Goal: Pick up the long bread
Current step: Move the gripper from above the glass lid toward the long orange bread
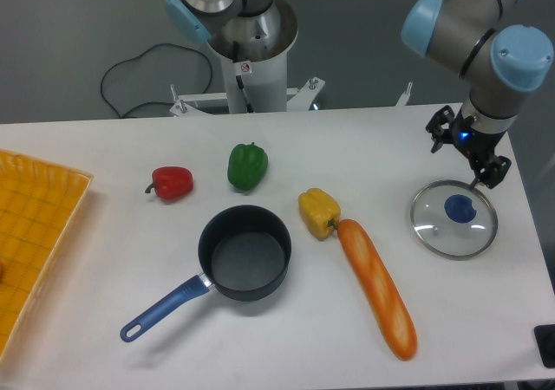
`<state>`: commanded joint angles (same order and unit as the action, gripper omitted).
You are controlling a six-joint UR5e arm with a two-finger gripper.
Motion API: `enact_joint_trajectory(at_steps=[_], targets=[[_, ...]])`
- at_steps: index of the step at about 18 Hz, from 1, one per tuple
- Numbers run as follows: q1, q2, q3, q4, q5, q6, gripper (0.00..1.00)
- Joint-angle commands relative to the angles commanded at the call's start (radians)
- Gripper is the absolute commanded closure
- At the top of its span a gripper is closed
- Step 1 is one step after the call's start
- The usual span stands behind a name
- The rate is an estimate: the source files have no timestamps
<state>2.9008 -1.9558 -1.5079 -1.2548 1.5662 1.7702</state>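
The long bread (377,288) is an orange toy baguette with paler patches. It lies on the white table at front right, slanting from beside the yellow pepper (317,211) down toward the front edge. My gripper (469,153) hangs far off at the back right, high above the table near the rear edge of a glass lid (453,218). Its black fingers stand apart and hold nothing.
A dark pot (245,252) with a blue handle sits left of the bread. A green pepper (247,165) and a red pepper (172,182) lie further back. A yellow tray (35,234) is at the left edge. The arm's base (251,52) stands behind the table.
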Motion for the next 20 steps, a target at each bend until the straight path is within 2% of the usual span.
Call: enact_joint_trajectory(at_steps=[6, 9, 12, 15, 20], targets=[[-0.002, -0.006, -0.014, 0.006, 0.002, 0.0, 0.0], [-0.008, -0.006, -0.02, 0.058, -0.029, -0.008, 0.0], [-0.064, -0.038, 0.003, 0.118, -0.045, -0.021, 0.0], [-0.124, -0.057, 0.026, 0.118, -0.014, -0.025, 0.0], [-0.158, -0.046, 0.041, 0.12, -0.017, -0.058, 0.0]])
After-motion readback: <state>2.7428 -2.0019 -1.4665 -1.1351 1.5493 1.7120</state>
